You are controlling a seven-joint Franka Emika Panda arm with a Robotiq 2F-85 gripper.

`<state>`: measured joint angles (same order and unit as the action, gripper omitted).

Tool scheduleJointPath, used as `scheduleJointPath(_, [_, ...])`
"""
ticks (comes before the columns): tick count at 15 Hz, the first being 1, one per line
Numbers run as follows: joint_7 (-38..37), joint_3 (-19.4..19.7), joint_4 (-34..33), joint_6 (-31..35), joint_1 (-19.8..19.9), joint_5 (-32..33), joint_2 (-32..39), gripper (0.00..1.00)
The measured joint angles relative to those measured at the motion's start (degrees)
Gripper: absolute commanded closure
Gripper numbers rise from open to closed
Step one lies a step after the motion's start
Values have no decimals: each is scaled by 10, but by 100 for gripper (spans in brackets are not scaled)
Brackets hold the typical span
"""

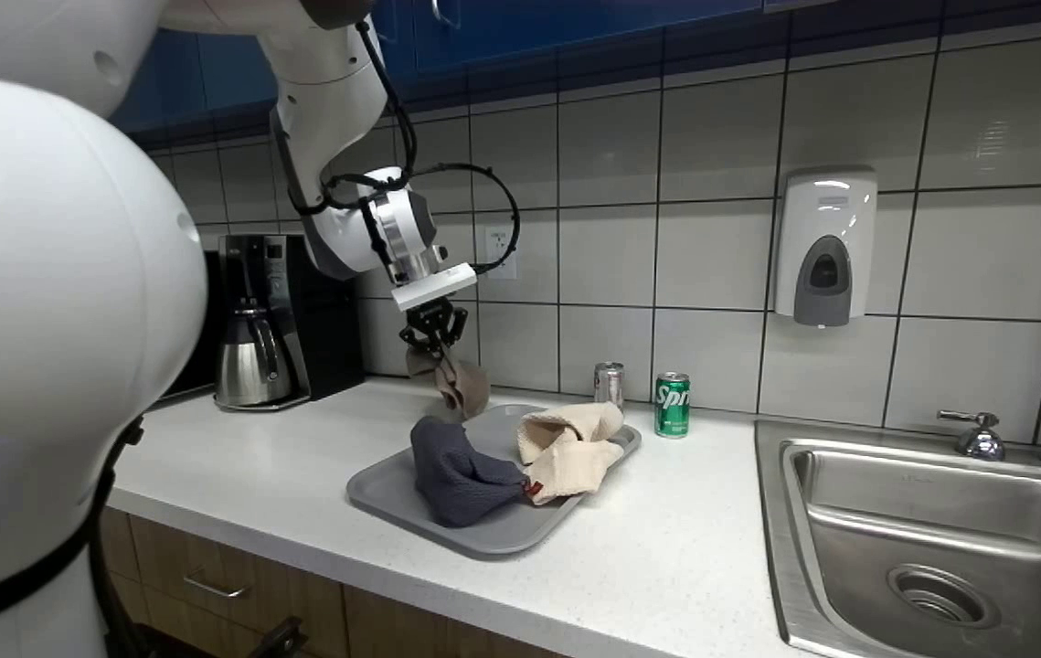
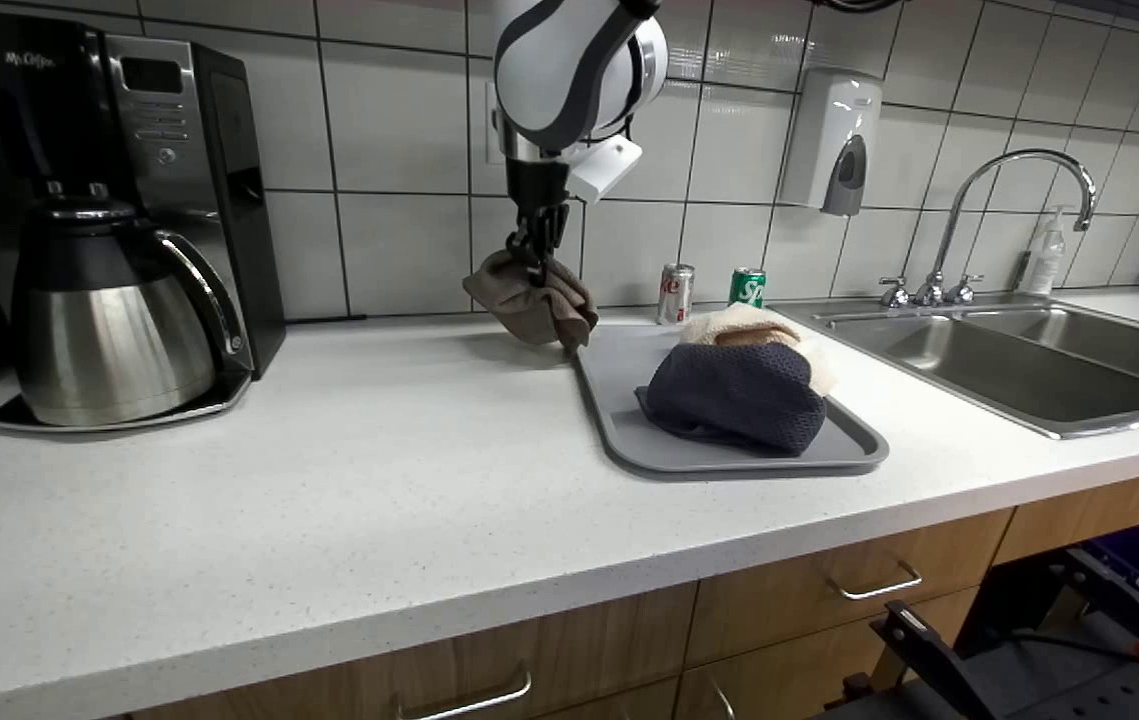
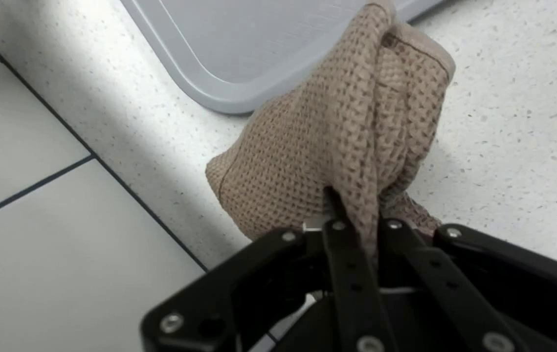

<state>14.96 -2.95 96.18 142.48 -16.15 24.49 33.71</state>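
A brown waffle-knit cloth (image 3: 302,161) hangs bunched from my gripper (image 3: 356,208), whose fingers pinch a fold of it. In both exterior views the gripper (image 1: 437,347) points down near the back wall, with the brown cloth (image 2: 534,310) beneath it. The cloth's lower end is beside the back corner of a grey tray (image 2: 619,370); whether it touches the counter or tray I cannot tell. On the tray lie a crumpled dark blue cloth (image 1: 461,475) and a cream cloth (image 1: 570,457), side by side and touching. The fingertips are mostly hidden in the brown fabric.
A silver can (image 2: 675,293) and a green Sprite can (image 1: 672,405) stand behind the tray by the tiled wall. A coffee maker (image 2: 184,180) with a steel carafe (image 2: 114,340) is at one side, a steel sink (image 1: 776,548) at the other. A soap dispenser (image 1: 826,238) hangs on the wall.
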Motion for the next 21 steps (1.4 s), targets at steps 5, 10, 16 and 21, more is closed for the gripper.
scheduleJointPath(5, [-25, 13, 8, -19, 7, 0, -17, 98])
scheduleJointPath(10, [-51, 22, 35, -29, 11, 0, -45, 98])
scheduleJointPath(16, [-90, 23, 85, -35, 15, 0, -79, 98])
scheduleJointPath(21, [-131, 26, 120, -35, 28, -4, -90, 98])
